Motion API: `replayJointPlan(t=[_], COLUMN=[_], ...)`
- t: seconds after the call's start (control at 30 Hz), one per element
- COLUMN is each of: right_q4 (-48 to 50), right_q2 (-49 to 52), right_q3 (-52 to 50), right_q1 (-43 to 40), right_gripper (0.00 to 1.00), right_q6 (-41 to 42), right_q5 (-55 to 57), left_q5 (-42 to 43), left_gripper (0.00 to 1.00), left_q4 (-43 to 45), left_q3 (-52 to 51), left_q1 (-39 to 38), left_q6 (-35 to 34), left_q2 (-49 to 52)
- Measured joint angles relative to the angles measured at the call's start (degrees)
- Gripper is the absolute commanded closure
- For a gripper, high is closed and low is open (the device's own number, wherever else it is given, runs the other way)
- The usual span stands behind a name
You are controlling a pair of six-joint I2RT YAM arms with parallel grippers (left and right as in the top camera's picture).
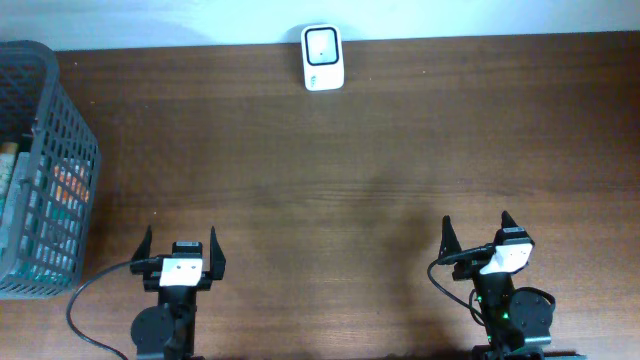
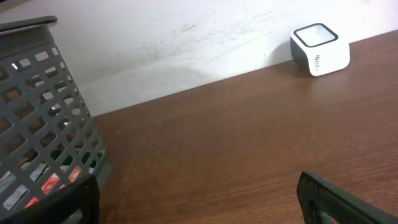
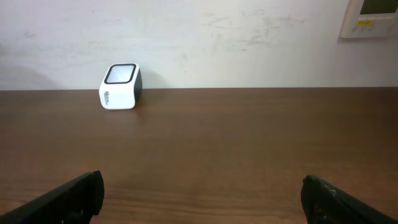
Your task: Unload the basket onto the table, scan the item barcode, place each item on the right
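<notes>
held above near table [image 1: 350, 170] edge, left gripper [image 1: 180, 236] and right gripper [image 1: 477, 224], jaws spread | scanner [image 1: 323, 58] at far edge | basket [image 1: 70, 130] at left

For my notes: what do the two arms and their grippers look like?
The left arm and right arm are black with round joint housings. The left gripper and right gripper each have two black pointed fingers flanking a white block with small dark marks. A black cable loops from the left arm; a green light glows on the right.
</notes>
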Motion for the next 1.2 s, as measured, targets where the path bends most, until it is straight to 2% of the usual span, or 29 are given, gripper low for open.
replayJointPlan(t=[0.13,0.27,0.4,0.7,0.9,1.07,1.13,1.2], right_q4=[0.0,0.0,0.0,0.0,0.0,-0.02,-0.02,0.0], right_q2=[0.0,0.0,0.0,-0.04,0.0,0.0,0.0,0.0], right_q3=[0.0,0.0,0.0,0.0,0.0,0.0,0.0,0.0], right_q1=[0.0,0.0,0.0,0.0,0.0,0.02,0.04,0.04], right_gripper=[0.02,0.02,0.02,0.02,0.02,0.02,0.02,0.02], right_q6=[0.04,0.02,0.02,0.02,0.07,0.04,0.04,0.02], right_q5=[0.0,0.0,0.0,0.0,0.02,0.0,0.0,0.0], left_q5=[0.24,0.92,1.09,1.09,1.29,4.66,7.65,10.78], left_gripper=[0.01,0.01,0.01,0.01,0.01,0.01,0.01,0.01], left_q4=[0.11,5.22,5.64,3.85,-10.6,-35.45,-42.01,-44.09], left_q3=[0.0,-0.09,1.22,21.92,44.74,76.41,86.4,90.12], left_q1=[0.02,0.0,0.0,0.0,0.0,0.0,0.0,0.0], left_q6=[-0.28,-3.72,-5.44,-8.04,-8.28,-8.31,-8.28,-8.28], left_q2=[0.0,0.0,1.22,24.02,43.43,65.37,71.67,74.9])
